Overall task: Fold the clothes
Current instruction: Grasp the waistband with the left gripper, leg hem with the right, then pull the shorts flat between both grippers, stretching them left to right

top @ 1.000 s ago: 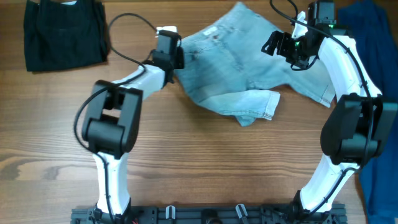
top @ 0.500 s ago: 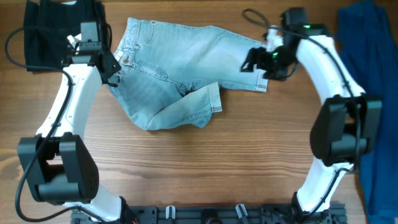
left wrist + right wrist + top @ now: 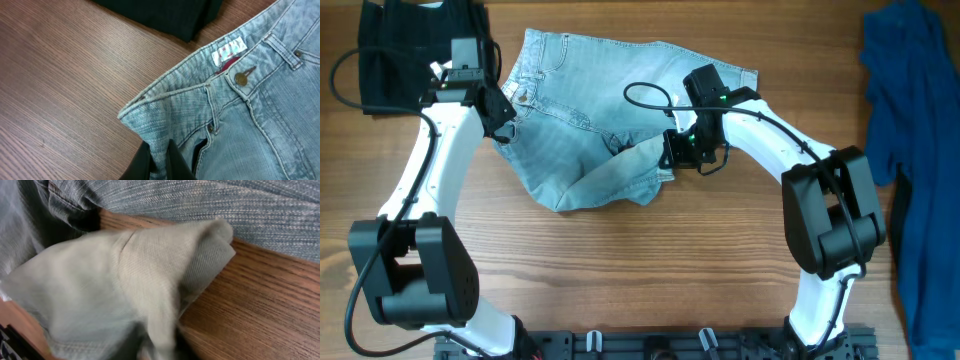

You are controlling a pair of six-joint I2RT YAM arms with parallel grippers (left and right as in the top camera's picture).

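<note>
The clothes, a pair of light-blue denim shorts (image 3: 610, 100), lie spread at the back middle of the table. One leg is folded over towards the front (image 3: 620, 180). My left gripper (image 3: 502, 128) is shut on the waistband's side edge. In the left wrist view its gripper (image 3: 159, 164) pinches a ridge of waistband (image 3: 165, 110), with the brass button (image 3: 242, 78) just beyond. My right gripper (image 3: 676, 156) sits at the hem of the folded leg. In the right wrist view its gripper (image 3: 160, 347) is shut on a pale fold of the shorts (image 3: 125, 280), and its blurred fingers show on both sides of it.
A black garment (image 3: 420, 50) lies at the back left, close to my left arm, and shows in the left wrist view (image 3: 165, 15). A large dark-blue garment (image 3: 910, 130) hangs along the right edge. Bare wood table (image 3: 640, 270) fills the front.
My right gripper left the far right leg hem, came left to the folded leg's hem and shut on it. Earlier the left arm pulled the waistband leftward; it has held still since.
</note>
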